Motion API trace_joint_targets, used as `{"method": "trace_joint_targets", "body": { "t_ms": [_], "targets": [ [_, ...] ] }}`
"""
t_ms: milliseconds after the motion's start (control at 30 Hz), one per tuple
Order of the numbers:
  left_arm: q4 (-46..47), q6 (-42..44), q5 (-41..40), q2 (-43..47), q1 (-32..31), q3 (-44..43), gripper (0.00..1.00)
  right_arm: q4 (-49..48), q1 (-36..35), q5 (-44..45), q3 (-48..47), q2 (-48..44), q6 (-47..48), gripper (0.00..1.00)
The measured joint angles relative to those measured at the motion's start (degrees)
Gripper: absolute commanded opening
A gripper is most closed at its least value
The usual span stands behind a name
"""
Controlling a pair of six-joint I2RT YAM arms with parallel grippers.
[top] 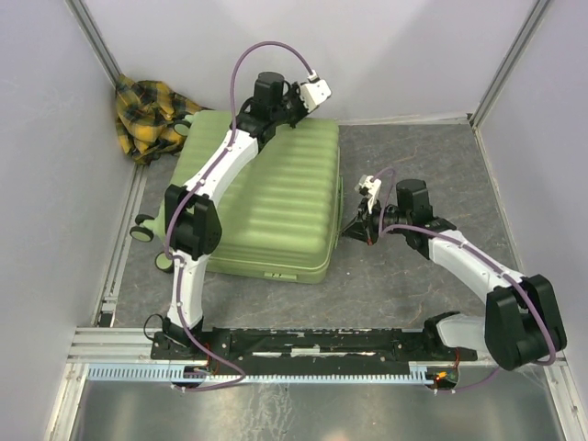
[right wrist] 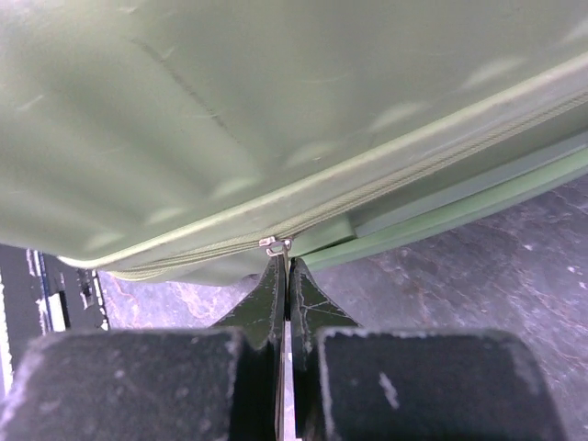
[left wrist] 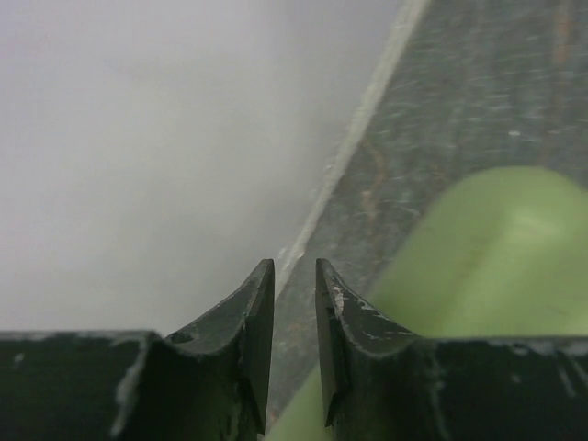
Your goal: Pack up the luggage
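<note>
Top cam: luggage lies flat on the surface, left of middle, with my right hand at its right edge. Left wrist: left hand slightly parted, gripping nothing, a green luggage corner beside it. Right wrist: hand clenched on the zip pull at the seam.

A crumpled yellow-and-black plaid fabric cloth lies bunched in the far left corner of the dark grey mottled tabletop, against the plain white enclosure walls.
</note>
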State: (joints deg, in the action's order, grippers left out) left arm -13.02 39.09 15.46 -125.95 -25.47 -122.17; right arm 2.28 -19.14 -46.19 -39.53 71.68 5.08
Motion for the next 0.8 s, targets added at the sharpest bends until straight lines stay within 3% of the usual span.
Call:
{"method": "trace_joint_targets", "body": {
  "t_ms": [233, 500, 800],
  "targets": [
    [-6.08, 5.62, 10.19, 1.62, -1.49, 0.02, 0.24, -0.76, 3.65, -1.16, -3.69, 5.4, 1.05, 0.02],
    [-8.26, 10.69, 13.6, 1.92, -1.44, -0.04, 0.17, -5.79, 5.95, -1.09, -8.94, 13.66, 2.01, 0.02],
    [-9.86, 14.21, 14.97, 1.99, -1.38, -0.37, 0.13, -14.51, 8.81, 2.78, -18.47, 25.38, -3.82, 0.02]
  ]
}}
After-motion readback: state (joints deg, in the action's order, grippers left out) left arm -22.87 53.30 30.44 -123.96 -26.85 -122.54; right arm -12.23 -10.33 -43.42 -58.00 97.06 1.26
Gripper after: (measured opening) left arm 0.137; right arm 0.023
